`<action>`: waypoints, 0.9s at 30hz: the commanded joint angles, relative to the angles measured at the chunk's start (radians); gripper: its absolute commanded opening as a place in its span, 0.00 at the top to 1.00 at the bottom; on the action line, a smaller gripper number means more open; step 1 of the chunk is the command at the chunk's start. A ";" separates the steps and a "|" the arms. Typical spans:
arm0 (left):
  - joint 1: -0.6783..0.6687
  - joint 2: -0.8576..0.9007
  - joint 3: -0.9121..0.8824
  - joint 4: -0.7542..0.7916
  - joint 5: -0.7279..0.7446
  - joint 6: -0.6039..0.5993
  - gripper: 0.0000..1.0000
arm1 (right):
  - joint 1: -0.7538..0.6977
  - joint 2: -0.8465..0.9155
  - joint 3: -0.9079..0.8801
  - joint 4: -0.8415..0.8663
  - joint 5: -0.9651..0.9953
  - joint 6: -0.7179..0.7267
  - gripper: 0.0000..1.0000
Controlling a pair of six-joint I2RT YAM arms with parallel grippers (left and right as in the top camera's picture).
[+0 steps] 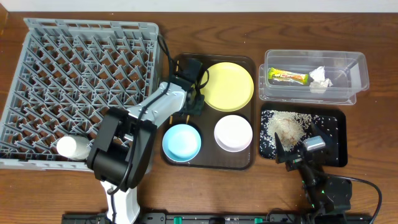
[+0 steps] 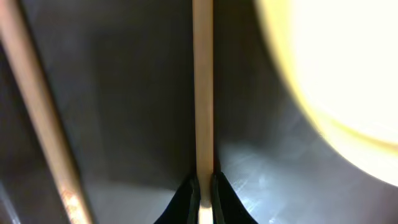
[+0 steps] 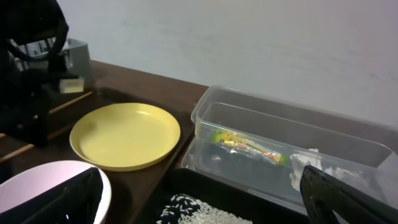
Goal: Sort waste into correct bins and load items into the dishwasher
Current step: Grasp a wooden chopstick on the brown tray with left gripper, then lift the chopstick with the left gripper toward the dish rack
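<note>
While low, left tool (image 2: 202, 182) around chopstick (image 2: 203, 74)

This looks like a robot lab bench dressed up as a kitchen clean-up corner, not a real kitchen. Two robot arms, the left arm (image 1: 124, 155) and the right arm (image 1: 323, 186), stand at the near edge of a plain wooden table (image 1: 373, 25), with black cables (image 1: 373, 186) trailing beside them. Behind is a bare pale wall (image 3: 249, 37). The kitchen things are laid out neatly: a grey dish rack (image 1: 81, 81), a brown serving tray (image 1: 208, 165) with a yellow plate (image 1: 228, 86), two bowls and a wooden chopstick (image 2: 202, 81), a clear tub (image 1: 314, 94) and a black tray (image 1: 333, 134) of spilled grains (image 1: 286, 124).
</note>
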 commanded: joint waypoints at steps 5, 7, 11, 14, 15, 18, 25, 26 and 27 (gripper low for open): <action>0.088 -0.175 0.052 -0.100 -0.006 -0.008 0.92 | -0.007 -0.006 -0.005 0.001 -0.007 0.012 0.01; 0.106 -0.245 0.052 -0.118 -0.005 0.006 0.92 | -0.007 -0.006 -0.005 0.001 -0.007 0.012 0.01; 0.131 -0.357 0.052 -0.169 -0.006 0.074 0.92 | -0.007 -0.006 -0.005 0.001 -0.007 0.012 0.01; 0.154 -0.414 0.052 -0.233 -0.062 0.117 0.92 | -0.007 -0.006 -0.005 0.001 -0.007 0.012 0.01; 0.163 -0.422 0.051 -0.257 -0.097 0.127 0.92 | -0.007 -0.006 -0.005 0.001 -0.007 0.012 0.01; 0.189 -0.415 0.040 -0.320 -0.222 0.153 0.92 | -0.007 -0.006 -0.005 0.001 -0.007 0.012 0.01; 0.262 -0.375 -0.026 -0.313 -0.263 0.125 0.92 | -0.007 -0.006 -0.005 0.001 -0.007 0.012 0.01; 0.266 -0.374 -0.026 -0.311 -0.261 0.122 0.92 | -0.007 -0.006 -0.005 0.001 -0.007 0.012 0.01; 0.267 -0.374 -0.026 -0.310 -0.255 0.123 0.92 | -0.007 -0.006 -0.005 0.001 -0.007 0.012 0.01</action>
